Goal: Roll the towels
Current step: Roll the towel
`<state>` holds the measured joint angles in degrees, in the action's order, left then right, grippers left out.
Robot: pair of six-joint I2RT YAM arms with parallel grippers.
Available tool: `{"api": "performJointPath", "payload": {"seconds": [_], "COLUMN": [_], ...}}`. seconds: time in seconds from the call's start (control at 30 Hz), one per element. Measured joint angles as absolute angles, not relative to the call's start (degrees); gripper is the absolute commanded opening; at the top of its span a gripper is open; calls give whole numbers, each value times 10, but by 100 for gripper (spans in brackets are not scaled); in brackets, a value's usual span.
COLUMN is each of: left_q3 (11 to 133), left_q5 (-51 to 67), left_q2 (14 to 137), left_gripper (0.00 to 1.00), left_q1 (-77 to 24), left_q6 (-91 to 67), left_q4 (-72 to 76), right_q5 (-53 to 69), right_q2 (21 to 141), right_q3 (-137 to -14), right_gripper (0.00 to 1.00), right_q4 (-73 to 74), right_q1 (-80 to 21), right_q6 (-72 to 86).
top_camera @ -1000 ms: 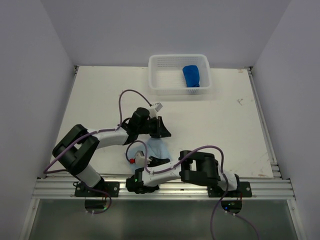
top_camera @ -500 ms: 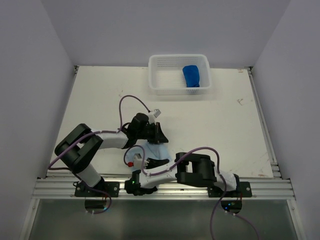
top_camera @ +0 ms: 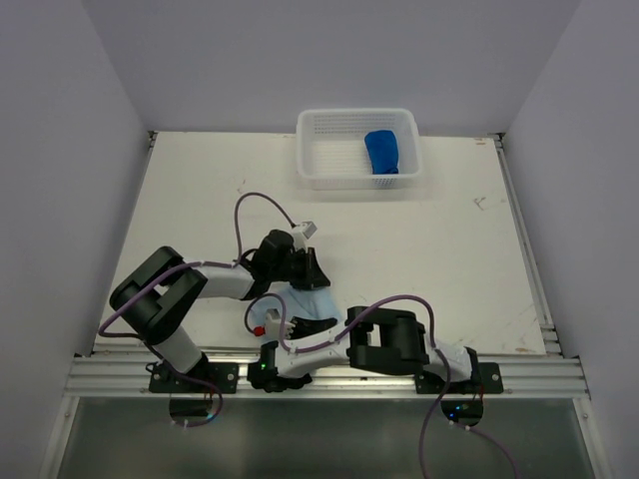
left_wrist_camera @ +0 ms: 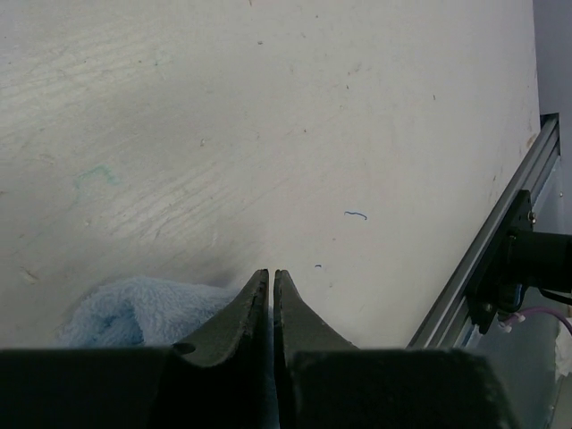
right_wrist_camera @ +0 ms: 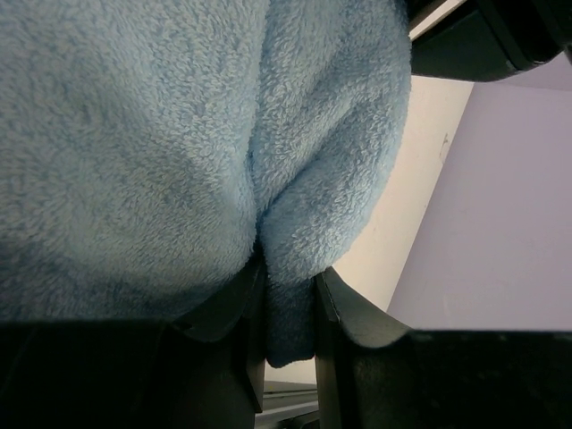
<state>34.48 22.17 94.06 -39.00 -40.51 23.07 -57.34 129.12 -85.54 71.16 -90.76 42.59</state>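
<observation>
Table (top_camera: pixel 429 249): white, scuffed | on it: basket (top_camera: pixel 339 181) at far edge; pale blue towel (top_camera: pixel 318 301) bunched near front edge

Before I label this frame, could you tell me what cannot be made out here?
Top view: the left arm and right arm cover most of the pale blue towel.
Left wrist view: the left pincer shows a slit; any cloth inside is unclear.
Right wrist view: towel in the right pincer fills the frame, cut off.
Top view: dark blue towel in the basket, too small to judge rolled.
</observation>
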Motion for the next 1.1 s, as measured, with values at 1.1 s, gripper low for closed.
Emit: {"api": "performJointPath", "payload": {"seconds": [1.1], "left_q3": [239], "left_q5": [154], "left_q2": [912], "left_gripper": [7], "left_q1": [-387], "left_q6": [-394], "left_q4": [368], "right_q5": [-504], "right_q2": [1172], "right_q3": [-788], "right_gripper": [49], "right_q4": [700], "right_q1": [-925], "right_q6": [476]}}
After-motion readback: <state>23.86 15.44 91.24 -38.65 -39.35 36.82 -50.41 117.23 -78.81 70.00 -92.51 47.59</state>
